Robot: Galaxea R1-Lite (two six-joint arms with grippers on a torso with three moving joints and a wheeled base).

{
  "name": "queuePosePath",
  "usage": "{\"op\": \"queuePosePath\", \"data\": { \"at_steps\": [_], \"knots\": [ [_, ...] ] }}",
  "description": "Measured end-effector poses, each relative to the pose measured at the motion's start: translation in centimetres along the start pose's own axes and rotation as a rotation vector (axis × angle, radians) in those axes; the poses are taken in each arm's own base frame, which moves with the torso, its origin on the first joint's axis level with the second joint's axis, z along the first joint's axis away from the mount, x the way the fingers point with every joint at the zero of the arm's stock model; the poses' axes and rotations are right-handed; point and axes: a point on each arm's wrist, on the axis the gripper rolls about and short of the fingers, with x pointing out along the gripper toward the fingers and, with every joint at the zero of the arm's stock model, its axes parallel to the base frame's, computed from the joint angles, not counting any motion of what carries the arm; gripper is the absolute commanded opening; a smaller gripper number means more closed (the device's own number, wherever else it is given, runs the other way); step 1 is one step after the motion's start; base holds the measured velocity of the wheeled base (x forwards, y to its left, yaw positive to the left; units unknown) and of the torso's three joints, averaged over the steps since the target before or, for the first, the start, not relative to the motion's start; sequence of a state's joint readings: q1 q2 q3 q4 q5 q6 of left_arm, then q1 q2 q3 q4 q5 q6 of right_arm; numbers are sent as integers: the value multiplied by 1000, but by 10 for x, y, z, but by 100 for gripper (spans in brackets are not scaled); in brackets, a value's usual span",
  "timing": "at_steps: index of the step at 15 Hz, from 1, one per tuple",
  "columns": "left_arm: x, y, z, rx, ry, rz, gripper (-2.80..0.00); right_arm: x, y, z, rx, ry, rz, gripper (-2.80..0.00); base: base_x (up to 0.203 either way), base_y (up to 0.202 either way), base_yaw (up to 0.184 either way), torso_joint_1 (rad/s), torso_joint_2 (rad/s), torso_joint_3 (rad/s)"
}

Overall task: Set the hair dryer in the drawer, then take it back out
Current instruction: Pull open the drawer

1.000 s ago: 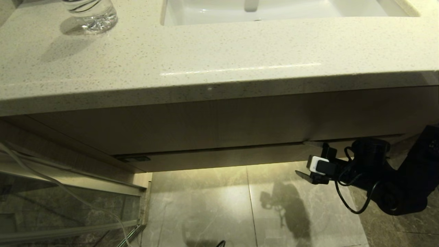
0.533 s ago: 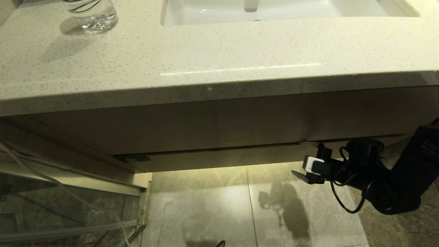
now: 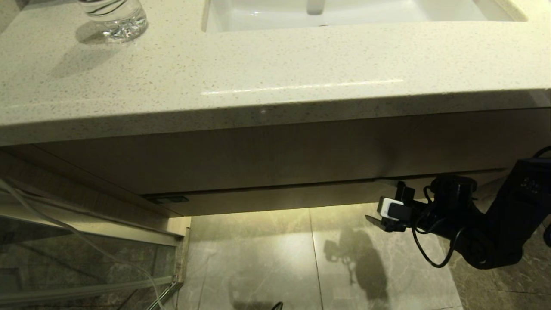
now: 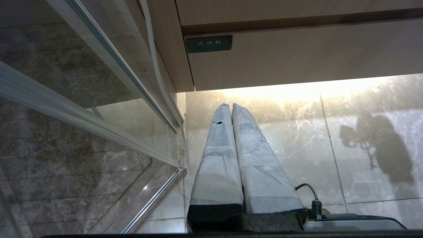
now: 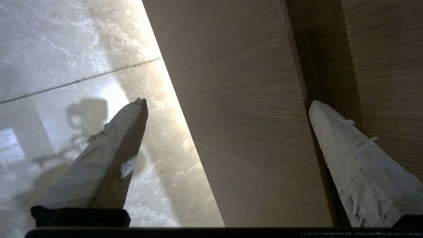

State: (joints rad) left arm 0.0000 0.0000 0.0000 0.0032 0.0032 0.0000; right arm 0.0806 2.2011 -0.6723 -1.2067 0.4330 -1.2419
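Right gripper (image 3: 381, 202) at the closed drawer (image 3: 275, 199), lower right of the head view.
Its jaws are spread wide, straddling the drawer's narrow front strip, with nothing held. The left gripper (image 4: 228, 106) is pressed shut over the floor. The hair dryer is not seen.

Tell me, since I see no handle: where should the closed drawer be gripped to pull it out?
Grip the drawer's narrow front strip across its height, coming in at a slant from the right and above. The right hand is open there, one finger at the dark gap above the strip, the other below its free bottom edge.
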Motion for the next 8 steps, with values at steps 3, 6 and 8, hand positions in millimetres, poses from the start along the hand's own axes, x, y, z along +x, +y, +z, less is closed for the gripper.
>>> {"op": "queuePosePath", "data": {
  "at_steps": [3,6,8],
  "knots": [
    [0,0,0,0,0,0,-280,3,1,-2,5,2,3,0,0,0,0,0,0,0],
    [0,0,0,0,0,0,-280,6,2,-4,7,4,4,0,0,0,0,0,0,0],
    [0,0,0,0,0,0,-280,7,0,-4,21,2,0,0,0,0,0,0,0,0]
  ]
}}
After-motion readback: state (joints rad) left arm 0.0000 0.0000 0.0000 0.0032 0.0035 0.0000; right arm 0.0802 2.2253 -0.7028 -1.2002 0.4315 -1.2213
